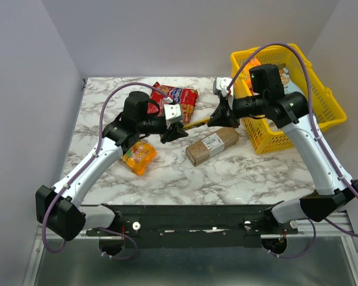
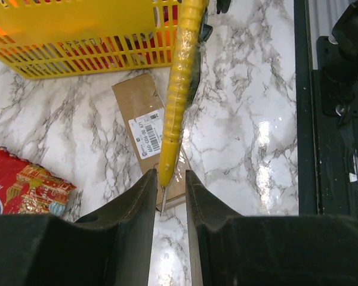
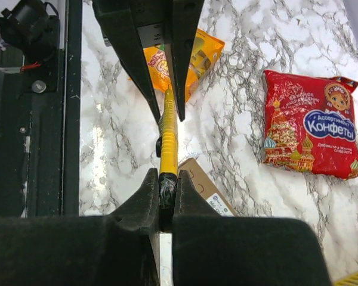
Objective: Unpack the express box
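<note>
The express box [image 1: 212, 145], a brown carton with a white label, lies on the marble table between the arms. It also shows in the left wrist view [image 2: 144, 128] and the right wrist view [image 3: 206, 190]. My right gripper [image 1: 218, 116] [image 3: 167, 176] is shut on the black end of a yellow utility knife [image 1: 197, 124] [image 3: 167, 143] and holds it above the box. My left gripper [image 1: 178, 131] [image 2: 170, 176] is nearly shut, with the knife's blade tip [image 2: 164, 193] between its fingers [image 3: 137, 59]. I see no contact there.
A yellow plastic basket [image 1: 325, 116] [image 2: 77, 36] with items in it stands at the right rear. A red candy bag [image 1: 179, 101] [image 3: 310, 125] lies at the rear centre. An orange snack bag [image 1: 139, 156] [image 3: 197, 53] lies under the left arm. A small white pack [image 1: 221, 85] sits in the basket.
</note>
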You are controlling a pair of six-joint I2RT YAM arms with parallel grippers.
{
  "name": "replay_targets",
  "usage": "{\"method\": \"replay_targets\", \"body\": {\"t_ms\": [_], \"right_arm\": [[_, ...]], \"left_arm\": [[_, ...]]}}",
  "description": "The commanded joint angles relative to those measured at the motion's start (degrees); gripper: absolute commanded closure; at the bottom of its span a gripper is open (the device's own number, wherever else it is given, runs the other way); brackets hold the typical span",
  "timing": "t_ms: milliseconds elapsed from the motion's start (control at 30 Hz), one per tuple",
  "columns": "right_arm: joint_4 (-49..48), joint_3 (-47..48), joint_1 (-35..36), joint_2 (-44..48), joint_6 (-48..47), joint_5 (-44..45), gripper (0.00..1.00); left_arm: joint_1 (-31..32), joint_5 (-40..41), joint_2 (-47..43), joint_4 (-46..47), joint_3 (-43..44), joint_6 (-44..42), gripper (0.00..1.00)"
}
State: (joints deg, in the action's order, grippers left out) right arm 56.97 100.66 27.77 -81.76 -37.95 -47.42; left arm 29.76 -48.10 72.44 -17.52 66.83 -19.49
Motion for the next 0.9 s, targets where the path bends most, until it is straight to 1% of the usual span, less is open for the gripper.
{"method": "replay_targets", "body": {"t_ms": [0,133,300,400,433,467,500,533,600,633,700,733,800,867], "right_arm": [[2.97,0.68,1.06,-0.60,-0.98,2.15,0.99],[1.74,0.06,1.94,-0.60,0.07,3.73,1.00],[1.30,-0.55,3.16,-0.33,0.86,3.82,0.99],[1.13,-1.34,3.52,-0.25,1.13,4.00,1.00],[0.86,-1.69,3.52,-0.25,1.39,4.00,1.00],[0.25,-2.22,3.52,-0.16,2.00,4.17,0.99],[-0.36,-3.09,3.43,0.19,4.97,4.26,0.98],[-0.89,-3.28,3.17,0.45,6.39,3.48,0.84],[-1.16,-4.41,1.77,2.55,9.29,0.06,0.66],[-2.73,-6.51,1.41,3.52,10.26,-3.00,0.52],[-4.58,-9.24,1.15,5.90,11.15,-4.17,0.46],[-6.50,-11.78,1.15,7.73,11.32,-4.26,0.42],[-8.36,-13.21,1.06,8.71,12.02,-4.35,0.38],[-10.12,-13.39,1.06,8.81,12.90,-5.40,0.36]], "left_arm": [[0.30,1.96,-0.73,-0.33,0.94,-0.47,0.67],[0.48,0.73,-0.64,0.38,1.37,0.59,0.67],[0.48,-0.42,-0.55,1.43,1.02,1.03,0.73],[0.56,-2.70,-0.64,2.13,0.76,1.38,0.92],[0.56,-3.40,-0.73,2.40,0.67,1.38,1.00],[0.56,-4.63,-0.81,2.92,0.50,2.16,1.00],[0.56,-4.81,-0.99,4.06,0.32,2.78,1.00],[0.83,-4.99,-1.25,4.07,0.41,2.87,1.00],[0.92,-5.95,-1.52,4.16,0.32,2.00,1.00],[0.92,-6.13,-2.04,4.59,-0.20,2.00,1.00],[0.92,-7.01,-2.66,7.13,-1.25,2.60,1.00],[0.92,-7.10,-3.18,8.63,-2.65,3.57,1.00],[0.92,-7.10,-3.54,13.71,-4.33,5.68,1.00],[1.00,-7.54,-3.10,16.19,-5.83,7.96,1.00]]}}
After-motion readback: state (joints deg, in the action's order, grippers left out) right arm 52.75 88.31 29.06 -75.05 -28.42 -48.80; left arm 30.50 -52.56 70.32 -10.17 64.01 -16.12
